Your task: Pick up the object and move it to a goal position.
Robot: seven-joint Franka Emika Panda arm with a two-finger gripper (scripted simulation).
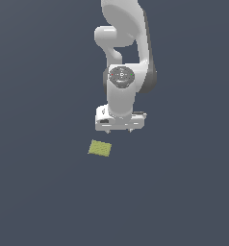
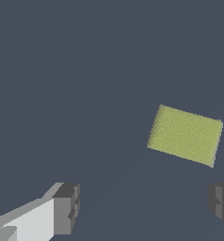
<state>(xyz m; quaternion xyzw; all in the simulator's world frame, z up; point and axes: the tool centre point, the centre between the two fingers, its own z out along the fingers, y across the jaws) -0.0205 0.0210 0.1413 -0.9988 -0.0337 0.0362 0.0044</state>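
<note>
While the jaws stand spread wide with nothing between them, the gripper (image 2: 142,207) hangs above the dark slate-blue bench (image 1: 44,192) and grasps nothing. Seen from the wrist, its two grey fingertips (image 2: 67,209) sit far apart at opposite sides of the picture, one backed by a pale white finger body, the other only partly in the frame. Beyond the gap, and clear of both fingertips, lies the object (image 2: 185,135), a small flat yellow-green rectangular block with a plain matte face, turned a little askew to the line between the fingers. It rests flat on the bench, touching neither finger. From the exterior view, the gripper (image 1: 120,129) shows as a short white bar with small stubs pointing down, and the block (image 1: 100,148) lies just below it and toward the exterior view's left, near the hand but apart from it. Above the hand rises the white Franka arm (image 1: 122,91), its wrist link upright, a round grey cap with a dark centre facing the camera, and thicker white links with a dark band curving up and out of the top of the picture. All around, the bench is one even dark tone, without markings that I can make out.
</note>
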